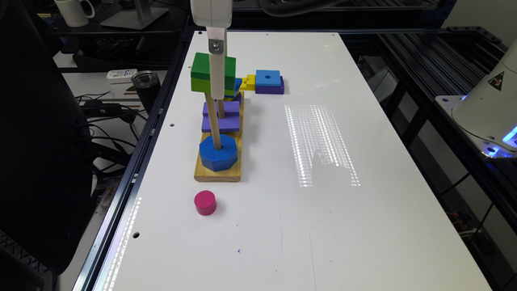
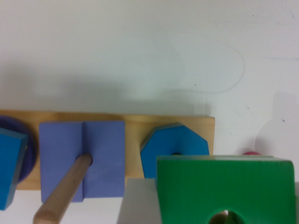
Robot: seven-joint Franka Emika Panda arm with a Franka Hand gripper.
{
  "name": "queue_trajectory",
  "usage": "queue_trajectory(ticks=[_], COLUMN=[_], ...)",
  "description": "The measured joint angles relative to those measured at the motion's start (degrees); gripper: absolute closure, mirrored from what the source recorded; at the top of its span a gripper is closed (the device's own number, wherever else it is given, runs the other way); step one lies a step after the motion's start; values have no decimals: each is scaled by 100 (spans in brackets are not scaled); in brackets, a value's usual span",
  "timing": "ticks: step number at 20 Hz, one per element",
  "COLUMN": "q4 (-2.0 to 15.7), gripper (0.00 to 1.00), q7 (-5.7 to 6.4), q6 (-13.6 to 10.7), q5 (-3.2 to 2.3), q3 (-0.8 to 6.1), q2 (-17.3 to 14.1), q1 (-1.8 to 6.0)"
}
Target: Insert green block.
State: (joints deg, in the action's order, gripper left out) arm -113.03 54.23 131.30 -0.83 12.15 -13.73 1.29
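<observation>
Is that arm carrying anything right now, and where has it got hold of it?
Yes, the green block, lifted off the table above the pegs. The gripper crosses the block's side; exactly where the fingers press cannot be told.

Dark-over-lime green block (image 1: pixel 202 72), blue octagon (image 1: pixel 218 152), purple slab (image 1: pixel 226 117), magenta cylinder (image 1: pixel 205 202), tan wooden base (image 1: pixel 217 174).
</observation>
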Motion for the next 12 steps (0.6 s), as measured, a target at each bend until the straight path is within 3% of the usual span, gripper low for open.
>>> queue_trajectory(ticks=[12], q4=[14], gripper=[100], q7=[0], q6=[93], q5=[0], q3=[-2], q2=[-30], q1=[6])
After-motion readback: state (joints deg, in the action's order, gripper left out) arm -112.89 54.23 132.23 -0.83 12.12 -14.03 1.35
